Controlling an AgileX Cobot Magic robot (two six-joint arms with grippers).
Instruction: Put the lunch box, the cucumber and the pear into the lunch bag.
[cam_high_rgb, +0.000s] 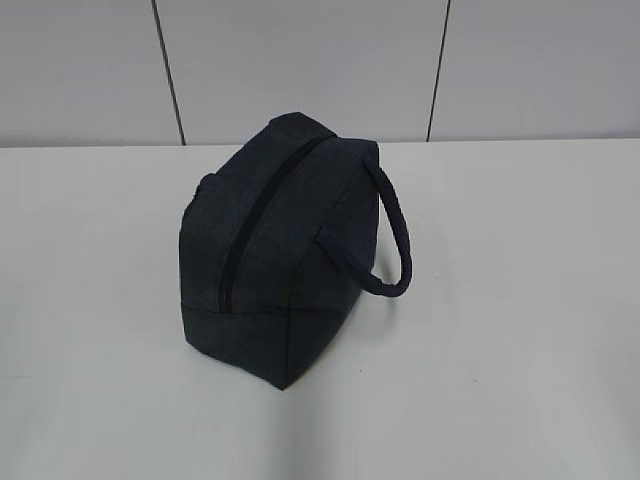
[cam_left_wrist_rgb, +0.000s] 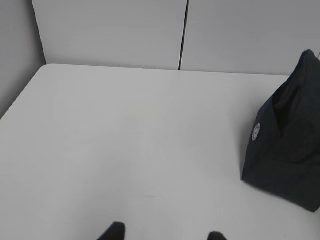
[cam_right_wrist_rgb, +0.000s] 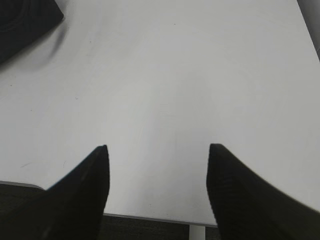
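The dark navy lunch bag (cam_high_rgb: 285, 255) stands in the middle of the white table (cam_high_rgb: 520, 300), zip closed along its top, one padded loop handle (cam_high_rgb: 397, 235) hanging to its right. It shows at the right edge of the left wrist view (cam_left_wrist_rgb: 287, 140) and at the top left corner of the right wrist view (cam_right_wrist_rgb: 22, 17). My left gripper (cam_left_wrist_rgb: 165, 235) is open and empty, well left of the bag. My right gripper (cam_right_wrist_rgb: 157, 150) is open and empty over the table's front edge. The lunch box, cucumber and pear are out of view. Neither gripper shows in the exterior view.
A grey panelled wall (cam_high_rgb: 300, 60) runs behind the table. The table's front edge (cam_right_wrist_rgb: 150, 218) lies just under my right gripper, with dark floor below it. The table's left edge (cam_left_wrist_rgb: 20, 95) shows in the left wrist view.
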